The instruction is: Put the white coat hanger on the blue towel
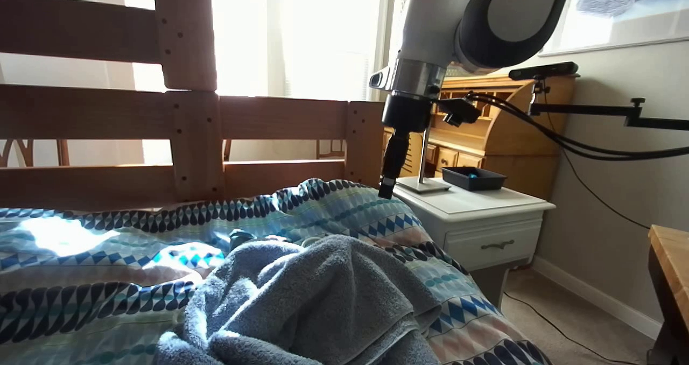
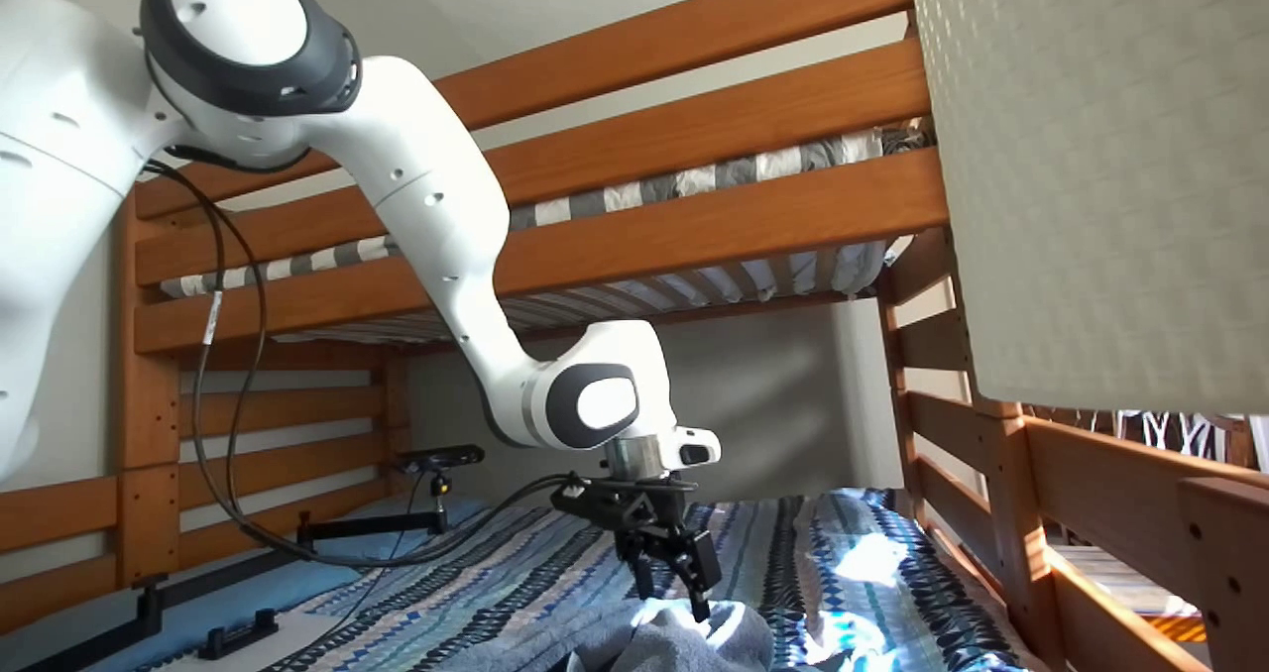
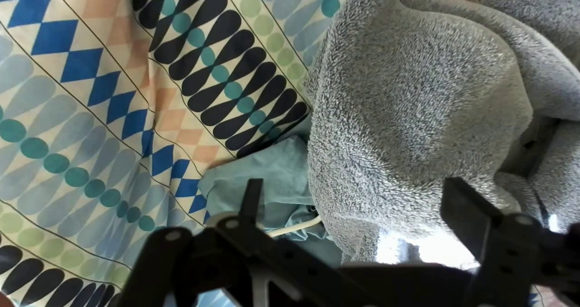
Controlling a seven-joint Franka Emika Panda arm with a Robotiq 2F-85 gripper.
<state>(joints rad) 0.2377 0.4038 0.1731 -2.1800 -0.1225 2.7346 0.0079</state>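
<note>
The blue towel looks grey-blue and lies crumpled on the bed; it shows in both exterior views [image 1: 344, 295] [image 2: 694, 642] and in the wrist view [image 3: 421, 85]. A thin cream-white curved piece, apparently part of the white coat hanger [image 3: 297, 226], lies on teal cloth beside the towel's edge. The rest of it is hidden under the towel and behind a gripper finger. My gripper [image 3: 353, 184] is open and empty above the towel and teal cloth. It points down over the bed in both exterior views [image 1: 385, 188] [image 2: 673, 601]. I cannot make out the hanger there.
Teal cloth [image 3: 263, 175] lies partly under the towel on the patterned bedspread [image 3: 113, 71]. Wooden bed rails [image 1: 280, 118] stand behind. A white nightstand [image 1: 495, 209] holds a lamp base and a black tray [image 1: 473, 179]. An upper bunk [image 2: 714, 206] hangs above.
</note>
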